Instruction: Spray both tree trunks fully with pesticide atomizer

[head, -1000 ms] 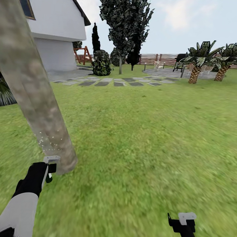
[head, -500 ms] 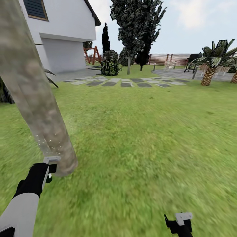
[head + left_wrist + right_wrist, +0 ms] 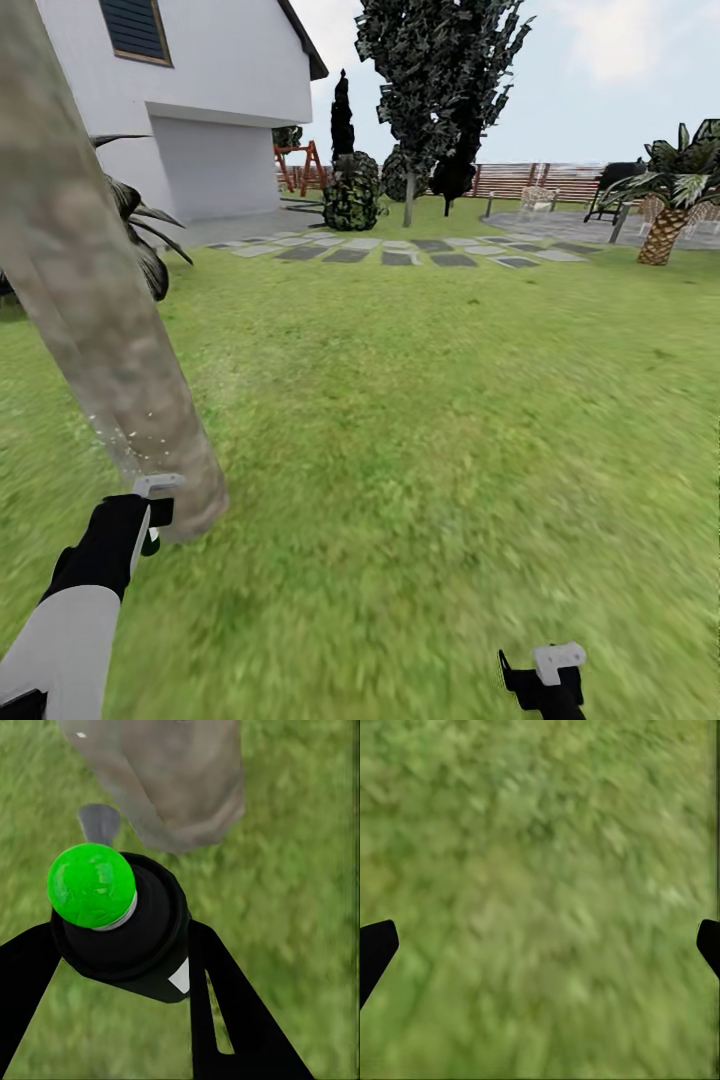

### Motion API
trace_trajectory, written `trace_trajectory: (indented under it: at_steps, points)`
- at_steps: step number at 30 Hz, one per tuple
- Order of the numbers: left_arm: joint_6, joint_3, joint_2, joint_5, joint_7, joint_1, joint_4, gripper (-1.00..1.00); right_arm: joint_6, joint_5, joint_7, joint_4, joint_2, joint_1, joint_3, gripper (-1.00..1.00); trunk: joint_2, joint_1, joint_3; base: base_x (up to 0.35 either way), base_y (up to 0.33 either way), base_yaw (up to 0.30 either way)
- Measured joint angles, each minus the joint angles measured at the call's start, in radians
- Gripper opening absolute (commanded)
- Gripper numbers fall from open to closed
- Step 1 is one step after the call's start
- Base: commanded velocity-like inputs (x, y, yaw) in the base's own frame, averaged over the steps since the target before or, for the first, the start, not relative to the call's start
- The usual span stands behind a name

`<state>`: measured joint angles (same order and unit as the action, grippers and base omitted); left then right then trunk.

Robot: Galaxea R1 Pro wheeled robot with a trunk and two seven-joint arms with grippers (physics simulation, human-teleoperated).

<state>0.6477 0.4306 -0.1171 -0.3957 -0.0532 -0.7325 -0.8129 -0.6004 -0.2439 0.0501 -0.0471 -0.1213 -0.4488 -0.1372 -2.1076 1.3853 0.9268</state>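
The left end effector [image 3: 112,967] still clamps the sprayer [image 3: 120,919] with its green cap [image 3: 91,885], just beside the foot of the near tree trunk [image 3: 100,300], where white specks show. The right end effector [image 3: 545,675] hangs open over grass [image 3: 420,420]. The camera has swung left since earlier: the house [image 3: 210,90] sits further right. One palm [image 3: 670,200] and one stepping-stone path [image 3: 400,250] lie beyond.
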Motion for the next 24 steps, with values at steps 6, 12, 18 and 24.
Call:
trace_trajectory:
  at_steps: [6, 12, 18, 24]
  points:
    - [0.0, 0.0, 0.0, 0.0, -0.001, 0.0, -0.001, -1.0, 0.0, 0.0, 0.0, 0.0, 0.0, 0.0, 0.0, 1.0, 0.0, 0.0, 0.0, 0.101, -0.264, 0.111]
    - [0.0, 0.002, -0.001, 0.0, 0.0, 0.0, -0.002, -1.0, 0.0, 0.0, 0.0, 0.0, 0.0, 0.0, 0.001, 1.0, 0.0, 0.0, 0.0, 0.098, -0.265, 0.272]
    - [0.0, 0.001, -0.001, 0.0, 0.001, 0.0, 0.0, -1.0, 0.0, 0.0, 0.0, 0.0, 0.0, 0.0, 0.002, 1.0, 0.0, 0.0, 0.0, 0.143, -0.265, 0.277]
    - [0.0, 0.001, -0.002, 0.0, 0.001, 0.0, 0.0, -1.0, 0.0, 0.0, 0.0, 0.0, 0.0, 0.0, 0.0, 1.0, 0.0, 0.0, 0.0, 0.155, -0.265, 0.149]
